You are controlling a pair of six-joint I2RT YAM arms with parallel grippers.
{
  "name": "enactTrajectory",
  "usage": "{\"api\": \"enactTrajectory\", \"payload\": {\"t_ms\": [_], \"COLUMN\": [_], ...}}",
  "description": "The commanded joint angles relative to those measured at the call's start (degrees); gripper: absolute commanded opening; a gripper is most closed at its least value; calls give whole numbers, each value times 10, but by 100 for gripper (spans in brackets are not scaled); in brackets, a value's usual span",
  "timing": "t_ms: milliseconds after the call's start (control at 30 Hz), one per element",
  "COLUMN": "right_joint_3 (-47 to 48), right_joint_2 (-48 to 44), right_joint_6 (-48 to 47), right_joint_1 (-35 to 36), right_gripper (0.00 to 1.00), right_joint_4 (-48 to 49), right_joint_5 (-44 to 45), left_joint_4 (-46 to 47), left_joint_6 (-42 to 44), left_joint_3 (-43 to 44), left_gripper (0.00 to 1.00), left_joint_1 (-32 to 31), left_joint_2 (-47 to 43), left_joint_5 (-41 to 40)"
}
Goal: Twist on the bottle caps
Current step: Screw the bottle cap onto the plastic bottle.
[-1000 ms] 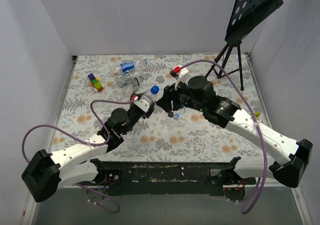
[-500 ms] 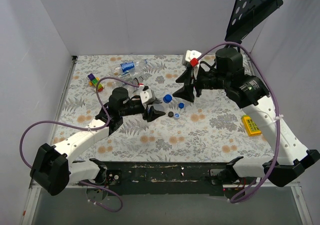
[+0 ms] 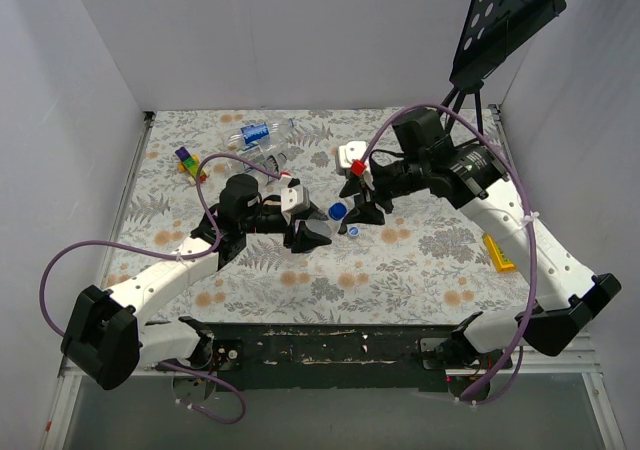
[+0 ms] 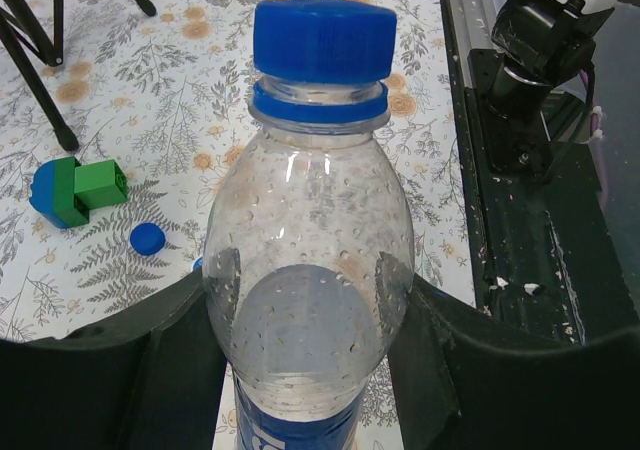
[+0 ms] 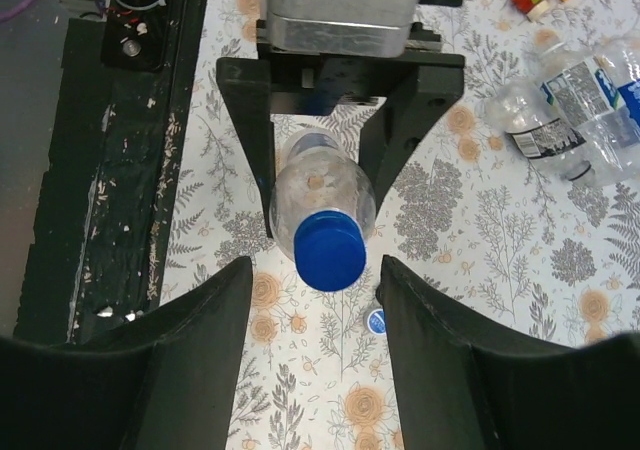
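My left gripper [image 4: 310,290] is shut on a clear bottle [image 4: 310,270] with a blue label, holding it tilted above the table. A blue cap [image 4: 322,38] sits on its neck. In the top view that bottle [image 3: 315,230] points towards my right gripper [image 3: 362,208]. My right gripper [image 5: 315,270] is open, and its fingers [image 5: 200,340] stand either side of the blue cap [image 5: 330,250] with gaps on both sides. A loose blue cap [image 5: 375,318] lies on the table just beyond, also visible in the left wrist view as a loose cap [image 4: 148,238].
Other clear bottles [image 3: 258,145] lie at the back left beside multicoloured toy blocks [image 3: 190,165]. A green-and-blue block [image 4: 75,190] sits near the loose cap. A yellow block [image 3: 497,250] lies at the right, and a music stand tripod [image 3: 455,120] stands at the back right.
The right arm, raised towards the back half a second ago, has moved in so its open jaws straddle the capped bottle neck. The left arm has moved and turned the bottle and now holds it still.
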Motion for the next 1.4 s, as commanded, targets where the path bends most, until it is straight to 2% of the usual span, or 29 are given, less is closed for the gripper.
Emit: {"api": "enactTrajectory", "payload": {"t_ms": [0,267,533,700,767,833,867,967,1033,1100,1133,1200,1267,1367], "right_joint_3": [28,38,43,15,-12,-52,-80,-173,-234,-268,-268,-256,-233,-182], "right_joint_2": [14,36,45,46,39,22,12,-27,-49,-62,-63,-71,-82,-93], "right_joint_6": [-38,-40,-3,105,186,308,370,557,625,649,650,641,608,529], "right_joint_1": [17,30,37,41,41,41,41,42,45,52,52,52,52,52], "right_gripper": [60,52,29,14,12,12,13,13,13,14,17,30,48,63], "right_joint_4": [-21,-31,-27,-2,37,97,129,218,279,315,322,321,312,266], "right_joint_5": [8,36,50,94,132,186,220,238,234,243,245,247,251,259], "left_joint_4": [-4,-7,-6,41,80,107,117,153,196,223,220,199,177,112], "left_joint_6": [9,16,28,34,33,45,59,122,167,192,195,195,193,176], "left_joint_3": [19,18,14,-16,-37,-54,-65,-96,-124,-138,-137,-131,-125,-100], "left_gripper": [0,0,0,0,0,0,0,0,0,0,0,0,0,1], "left_joint_1": [3,3,3,-1,-10,-30,-41,-98,-135,-152,-152,-151,-150,-138], "left_joint_2": [-10,-13,-18,-43,-56,-69,-76,-83,-84,-86,-90,-94,-97,-95], "left_joint_5": [10,6,-24,-124,-177,-248,-293,-457,-570,-617,-618,-608,-580,-464]}}
